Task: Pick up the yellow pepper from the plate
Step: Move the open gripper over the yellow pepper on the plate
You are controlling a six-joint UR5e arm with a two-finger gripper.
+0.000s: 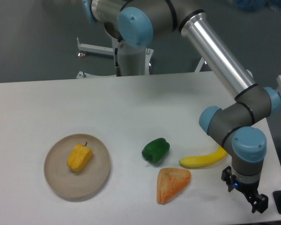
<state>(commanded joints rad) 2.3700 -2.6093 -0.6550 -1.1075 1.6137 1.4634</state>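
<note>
The yellow pepper (79,157) is small, blocky and orange-yellow with a thin dark stem. It lies on the round beige plate (96,180) at the front left of the table. My gripper (244,192) hangs at the front right, far from the plate, just right of the banana. Its black fingers (260,205) stand spread apart with nothing between them. It is open and empty.
A green pepper (155,150) sits mid-table, right of the plate. An orange triangular wedge (171,183) lies in front of it. A yellow banana (203,159) lies between the wedge and my wrist. The table's right edge is close to the gripper.
</note>
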